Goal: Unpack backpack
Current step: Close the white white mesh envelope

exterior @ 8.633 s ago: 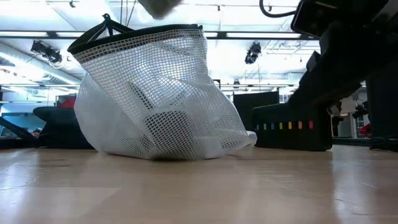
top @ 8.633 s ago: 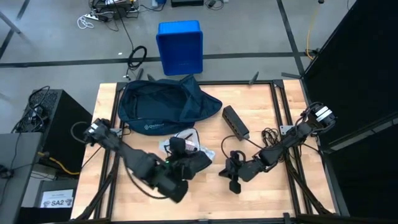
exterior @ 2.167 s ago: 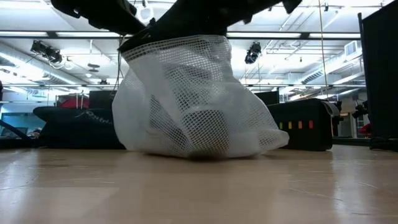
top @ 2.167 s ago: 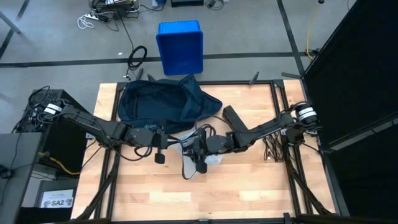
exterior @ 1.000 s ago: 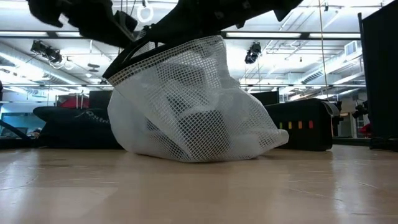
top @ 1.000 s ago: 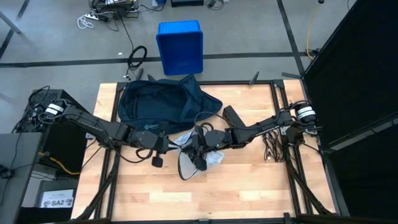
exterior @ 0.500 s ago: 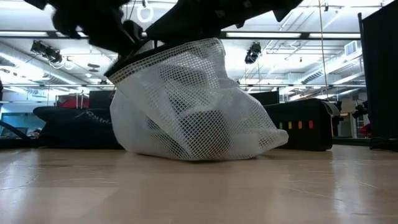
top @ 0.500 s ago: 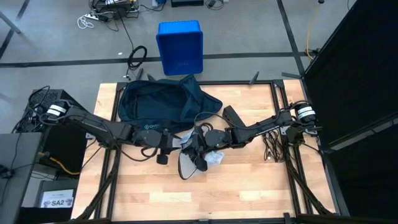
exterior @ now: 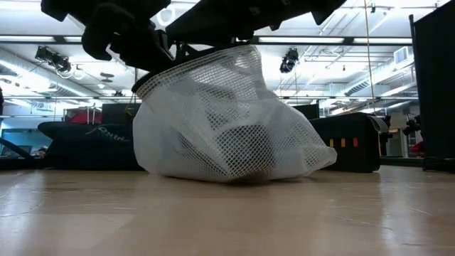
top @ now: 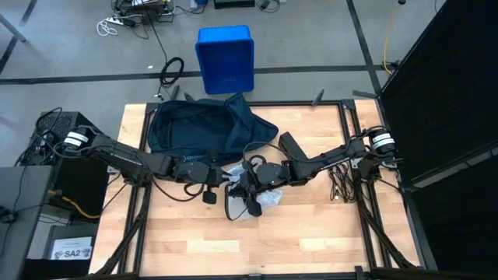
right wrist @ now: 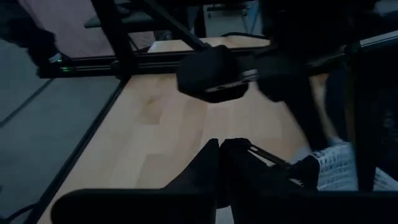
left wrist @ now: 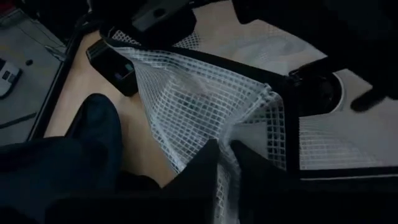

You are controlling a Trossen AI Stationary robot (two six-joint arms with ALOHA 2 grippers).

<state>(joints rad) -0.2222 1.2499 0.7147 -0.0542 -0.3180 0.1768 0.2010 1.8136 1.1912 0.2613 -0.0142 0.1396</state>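
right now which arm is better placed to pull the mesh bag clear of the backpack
Probably the right. Its gripper sits over the white mesh bag, shut on the dark rim, on the side away from the backpack. The left gripper pinches the mesh too, but lies between bag and backpack.

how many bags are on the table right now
2. The dark navy backpack lies at the table's far edge, near the left arm's side. The white mesh bag sits mid-table, between the left gripper and right gripper, both pinching it.

Bright overhead ceiling lights; arms backlit; wrist views blurred
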